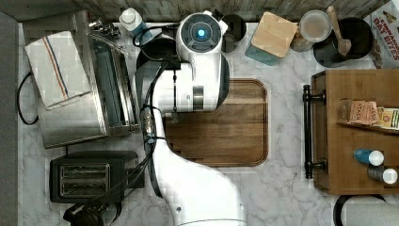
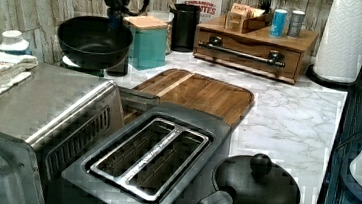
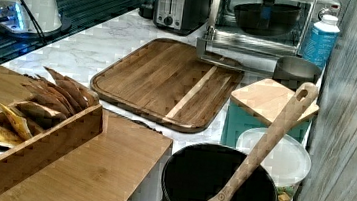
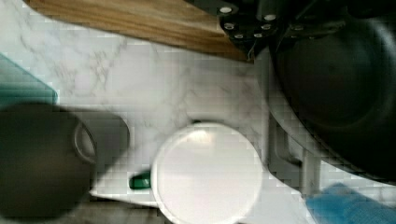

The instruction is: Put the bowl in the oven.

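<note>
The glossy black bowl (image 2: 93,41) hangs in the air, tilted a little, with my gripper (image 2: 114,21) shut on its rim from above. In the right view the bowl (image 3: 265,16) sits level with the open mouth of the stainless-steel oven (image 3: 322,5), above its dropped glass door (image 3: 232,48). From the top view, the bowl (image 1: 153,52) is mostly hidden under my wrist, just to the right of the oven's (image 1: 70,117) open door. In the wrist view the bowl (image 4: 336,93) is close by, over the marble counter.
A folded towel (image 1: 56,68) lies on the oven. A black toaster (image 1: 87,176) stands beside it. A white-capped bottle (image 1: 131,19) and a dark cup (image 1: 234,28) stand near the bowl. The wooden cutting board (image 1: 226,122) lies mid-counter; a drawer box (image 1: 357,132) is at the top view's right.
</note>
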Controlling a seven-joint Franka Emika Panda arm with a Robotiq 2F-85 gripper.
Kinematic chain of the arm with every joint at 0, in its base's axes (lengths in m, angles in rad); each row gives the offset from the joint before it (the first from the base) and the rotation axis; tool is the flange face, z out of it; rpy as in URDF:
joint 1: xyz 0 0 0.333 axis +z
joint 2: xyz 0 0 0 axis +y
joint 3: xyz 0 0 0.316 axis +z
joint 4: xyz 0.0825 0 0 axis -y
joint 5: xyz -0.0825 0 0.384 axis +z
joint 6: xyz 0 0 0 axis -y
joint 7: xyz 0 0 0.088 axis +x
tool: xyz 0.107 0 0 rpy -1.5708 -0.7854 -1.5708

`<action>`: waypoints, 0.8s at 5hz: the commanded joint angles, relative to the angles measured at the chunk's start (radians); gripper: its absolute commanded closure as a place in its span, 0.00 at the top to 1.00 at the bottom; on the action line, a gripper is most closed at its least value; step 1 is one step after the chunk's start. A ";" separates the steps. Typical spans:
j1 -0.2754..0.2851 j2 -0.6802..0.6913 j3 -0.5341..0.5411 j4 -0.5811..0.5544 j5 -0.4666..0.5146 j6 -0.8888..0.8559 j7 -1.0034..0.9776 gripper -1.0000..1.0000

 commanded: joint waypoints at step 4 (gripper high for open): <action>0.126 0.080 0.105 0.167 0.088 -0.205 -0.057 0.00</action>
